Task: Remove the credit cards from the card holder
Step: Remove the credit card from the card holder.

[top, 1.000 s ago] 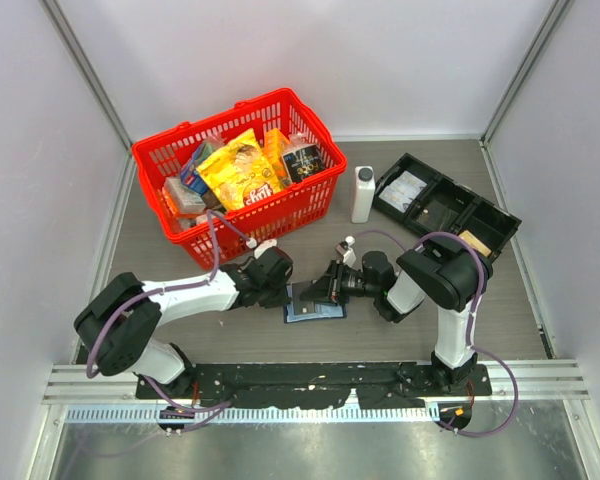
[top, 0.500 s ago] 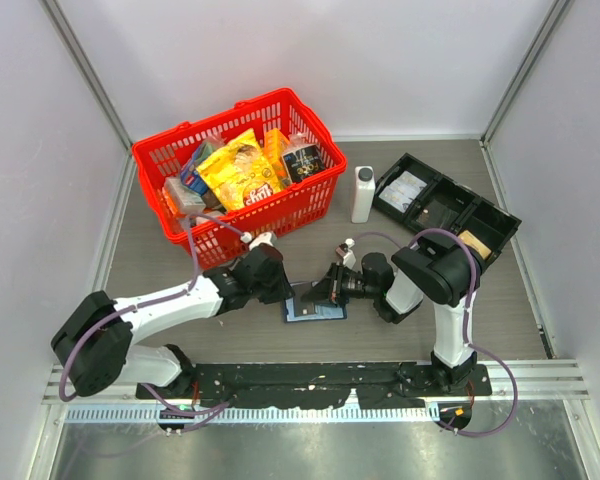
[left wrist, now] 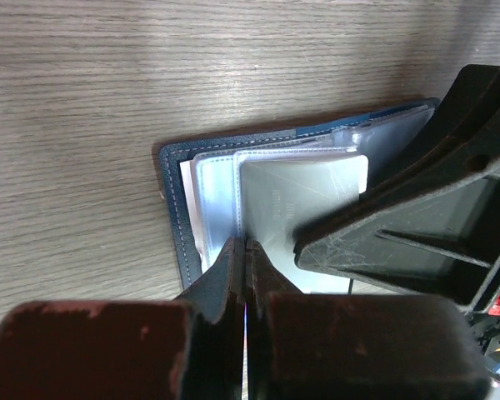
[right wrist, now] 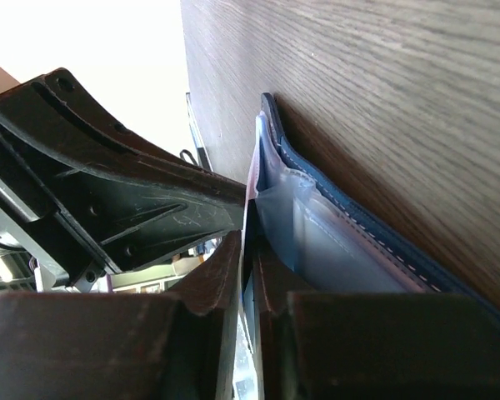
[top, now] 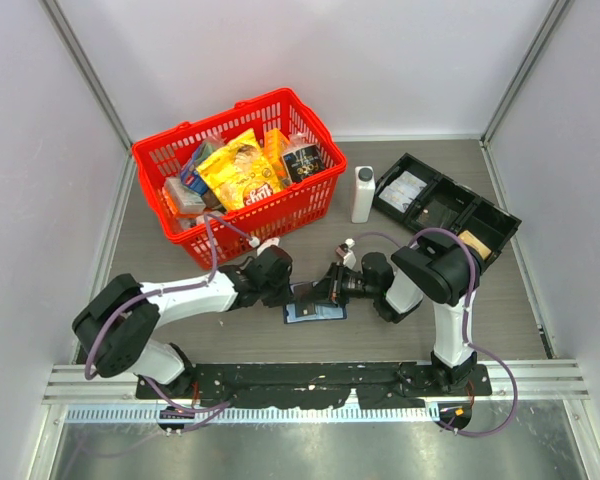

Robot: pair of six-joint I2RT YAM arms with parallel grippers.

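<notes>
Left claw (left wrist: 244, 268) and right claw (right wrist: 248, 260) pinched closed, nearly touching.

- One red basket (top: 265, 215), holding several snack packets (top: 238, 170) that overlap too much to count exactly.
- One white bottle (top: 363, 193).
- One black compartment tray (top: 445, 210).
- One orange-gold card (top: 473, 240) in sight.
- White paper packets (top: 405, 188): at least one, number unclear.
- One navy card holder (left wrist: 171, 208), with at least three clear sleeves (left wrist: 217, 200) layered inside.
- Two grippers: left gripper (left wrist: 244, 247) and right gripper (right wrist: 248, 242).
</notes>
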